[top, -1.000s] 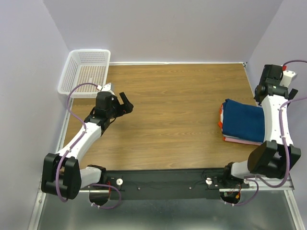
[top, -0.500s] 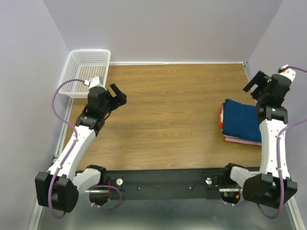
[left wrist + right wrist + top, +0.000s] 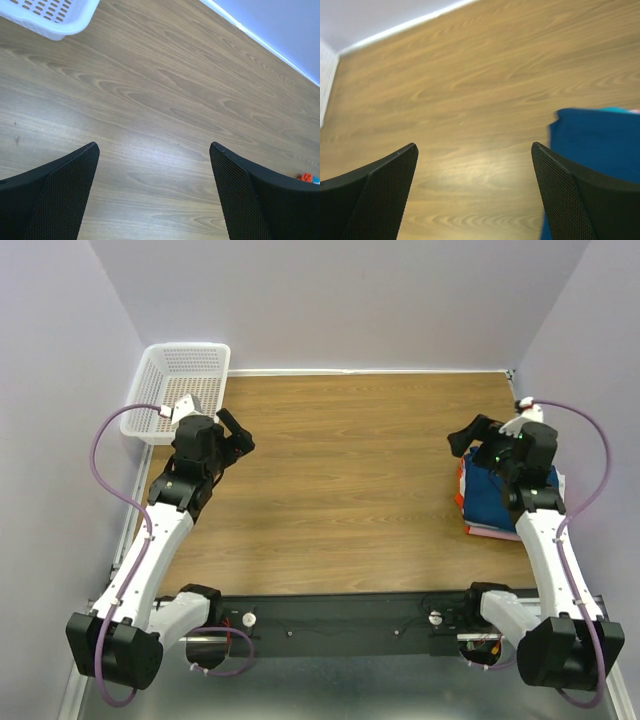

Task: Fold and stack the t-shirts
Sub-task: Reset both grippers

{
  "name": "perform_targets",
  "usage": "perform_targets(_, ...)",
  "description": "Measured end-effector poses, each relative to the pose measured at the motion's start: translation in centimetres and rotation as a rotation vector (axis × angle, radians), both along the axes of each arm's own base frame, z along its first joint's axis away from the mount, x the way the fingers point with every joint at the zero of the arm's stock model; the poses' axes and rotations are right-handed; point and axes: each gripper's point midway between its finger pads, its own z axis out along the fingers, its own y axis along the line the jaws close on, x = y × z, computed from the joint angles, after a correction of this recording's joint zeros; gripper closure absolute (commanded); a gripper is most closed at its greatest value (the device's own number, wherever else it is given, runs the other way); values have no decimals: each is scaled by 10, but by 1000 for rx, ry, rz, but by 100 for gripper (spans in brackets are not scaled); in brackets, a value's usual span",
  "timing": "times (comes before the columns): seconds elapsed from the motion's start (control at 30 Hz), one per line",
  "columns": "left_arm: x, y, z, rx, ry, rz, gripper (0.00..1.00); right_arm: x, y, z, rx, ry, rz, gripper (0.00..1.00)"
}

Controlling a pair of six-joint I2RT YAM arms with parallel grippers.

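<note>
A folded stack of t-shirts lies at the table's right side, with the dark teal-blue tee (image 3: 492, 498) on top. An orange-red tee edge (image 3: 460, 486) shows at the stack's left side and a pink tee edge (image 3: 488, 532) at its front. The Mickey print is hidden, and only edges of the white tee show. My right gripper (image 3: 470, 436) is open and empty, above the stack's far left corner. In the right wrist view the blue tee (image 3: 600, 137) lies by the right finger of that gripper (image 3: 474, 145). My left gripper (image 3: 236, 436) is open and empty over bare wood at the left; its wrist view (image 3: 153, 144) shows only wood between the fingers.
A white plastic mesh basket (image 3: 180, 380) stands at the back left corner, close behind my left gripper; its rim shows in the left wrist view (image 3: 55, 31). Walls close in the table at the back and both sides. A speck of the orange-red tee (image 3: 305, 177) shows far right.
My right arm swung from the far right corner leftward over the stack. My left arm drew back toward the basket. Both grippers stayed open.
</note>
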Motion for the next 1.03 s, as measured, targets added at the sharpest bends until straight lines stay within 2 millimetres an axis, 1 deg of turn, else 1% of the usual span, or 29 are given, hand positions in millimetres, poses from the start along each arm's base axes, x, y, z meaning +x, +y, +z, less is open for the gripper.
perform_targets(0.07,0,2,3,3,-6,14,2,-3,27,-16,9,25,79,0)
perform_targets(0.1,0,4,4,6,-6,23,2,-3,32,-20,13,32,97,0)
perform_targets(0.17,-1,7,4,12,-4,36,2,-5,38,-30,21,55,117,0)
perform_targets(0.27,-4,11,4,21,3,56,2,-4,38,-35,23,59,121,0)
perform_targets(0.57,-10,21,12,25,-23,102,2,-5,49,-27,32,25,190,0)
perform_targets(0.83,-11,24,15,26,-34,119,2,-12,58,-11,32,-27,243,0)
perform_targets(1.03,-12,26,17,29,-41,130,2,-13,61,-10,37,-30,261,0)
